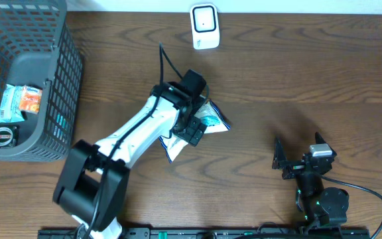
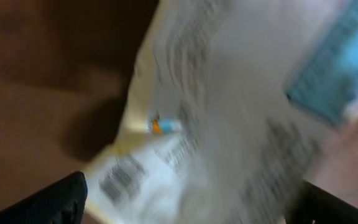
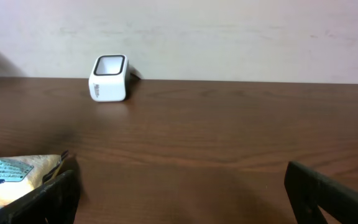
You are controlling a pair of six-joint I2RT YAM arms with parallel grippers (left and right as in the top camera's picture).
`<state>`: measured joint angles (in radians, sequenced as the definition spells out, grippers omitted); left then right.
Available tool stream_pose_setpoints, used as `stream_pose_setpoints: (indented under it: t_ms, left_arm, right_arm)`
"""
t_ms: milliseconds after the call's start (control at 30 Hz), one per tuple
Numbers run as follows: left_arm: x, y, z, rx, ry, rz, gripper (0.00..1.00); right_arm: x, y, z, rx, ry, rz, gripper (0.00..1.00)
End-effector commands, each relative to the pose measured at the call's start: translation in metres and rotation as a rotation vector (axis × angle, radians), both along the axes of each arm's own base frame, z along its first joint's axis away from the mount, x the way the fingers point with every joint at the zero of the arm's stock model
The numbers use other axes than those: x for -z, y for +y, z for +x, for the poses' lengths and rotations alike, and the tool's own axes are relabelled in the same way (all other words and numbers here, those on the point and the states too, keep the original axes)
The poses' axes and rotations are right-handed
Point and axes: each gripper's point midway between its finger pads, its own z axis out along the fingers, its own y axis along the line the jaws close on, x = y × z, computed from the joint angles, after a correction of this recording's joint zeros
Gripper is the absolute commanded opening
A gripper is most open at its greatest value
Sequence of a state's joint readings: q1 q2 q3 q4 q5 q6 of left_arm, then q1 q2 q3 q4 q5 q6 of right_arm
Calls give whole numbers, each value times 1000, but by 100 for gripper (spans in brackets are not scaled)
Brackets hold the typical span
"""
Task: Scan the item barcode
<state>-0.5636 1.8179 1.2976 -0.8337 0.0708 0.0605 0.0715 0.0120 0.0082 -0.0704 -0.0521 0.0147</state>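
Plainly, left gripper [image 1: 194, 129] gapes over the white packet [image 1: 214, 119] (barcode [image 2: 120, 176] showing), right gripper [image 3: 182, 190] gapes empty.

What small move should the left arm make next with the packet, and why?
Probably lower the left gripper and close it on the packet. Its jaws stand open right over the packet, which lies well apart from the white scanner. The barcode faces up toward the wrist camera, not the scanner, so the packet likely needs picking up before scanning.
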Motion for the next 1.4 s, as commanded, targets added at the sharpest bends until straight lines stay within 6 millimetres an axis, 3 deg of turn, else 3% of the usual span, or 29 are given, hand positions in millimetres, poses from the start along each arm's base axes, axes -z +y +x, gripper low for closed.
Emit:
stream_pose_setpoints:
  t_ms: [0, 133, 333, 567, 833, 1000, 1133, 1300, 1367]
  left_arm:
    - [14, 2, 8, 17, -18, 36, 95]
    - [31, -2, 8, 15, 6, 48, 87]
    - [53, -6, 4, -135, 52, 55, 49]
    - [52, -17, 18, -452, 26, -27, 24]
    - [27, -50, 44, -602, 51, -241, 23]
    - [5, -48, 68, -777, 31, -328, 23]
    - [1, -49, 73, -890, 50, -372, 23]
    - [0, -50, 75, -898, 46, -384, 24]
    - [-2, -51, 77, -896, 40, -394, 31]
  right_arm:
    - [1, 1, 0, -5, 1, 6, 99]
    - [1, 1, 0, -5, 1, 7, 99]
    - [1, 1, 0, -5, 1, 6, 99]
    - [1, 1, 0, -5, 1, 6, 99]
    - [0, 1, 0, -5, 0, 6, 99]
    - [1, 1, 0, -5, 1, 6, 99]
    - [1, 1, 0, -5, 1, 6, 99]
    - [1, 1, 0, -5, 1, 6, 99]
    - [1, 1, 0, -5, 1, 6, 99]
